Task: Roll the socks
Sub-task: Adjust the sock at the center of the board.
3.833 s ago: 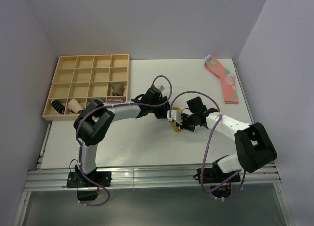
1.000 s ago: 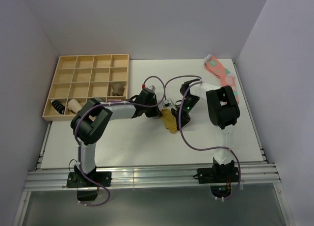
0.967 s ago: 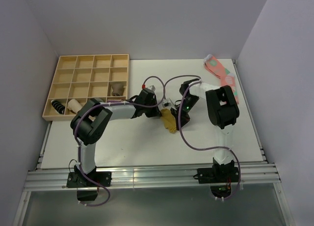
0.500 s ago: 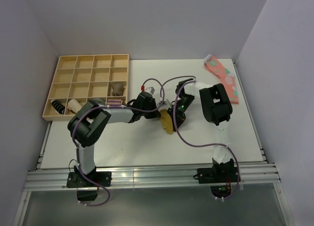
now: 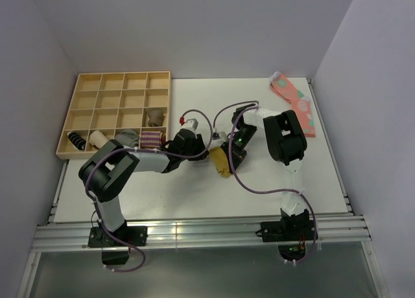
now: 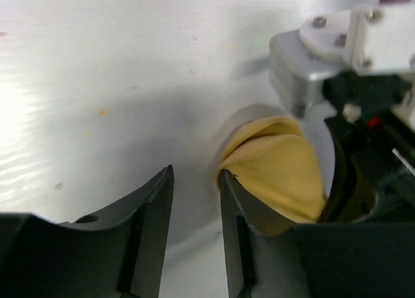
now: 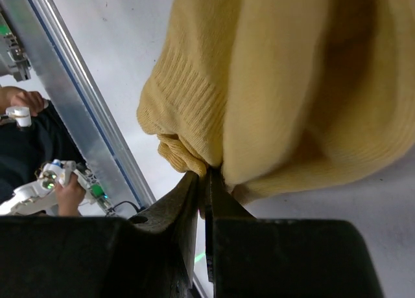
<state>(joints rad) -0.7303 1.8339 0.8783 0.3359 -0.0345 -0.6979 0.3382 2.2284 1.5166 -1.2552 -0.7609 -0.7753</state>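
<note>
The mustard-yellow socks are a bunched bundle near the middle of the white table. My right gripper is shut on them; in the right wrist view its jaws pinch a ribbed fold at the lower edge of the socks. My left gripper sits just left of the bundle. In the left wrist view that left gripper is open with bare table between its fingers, and its right finger rests against the edge of the socks.
A wooden compartment tray stands at the back left, with several rolled socks in its near rows. Pink spotted socks lie flat at the back right. A metal rail runs along the table's near edge.
My left gripper has opened, let go of the socks and drawn back to the left. The bundle stays pinched in my right gripper, shifted slightly left.
</note>
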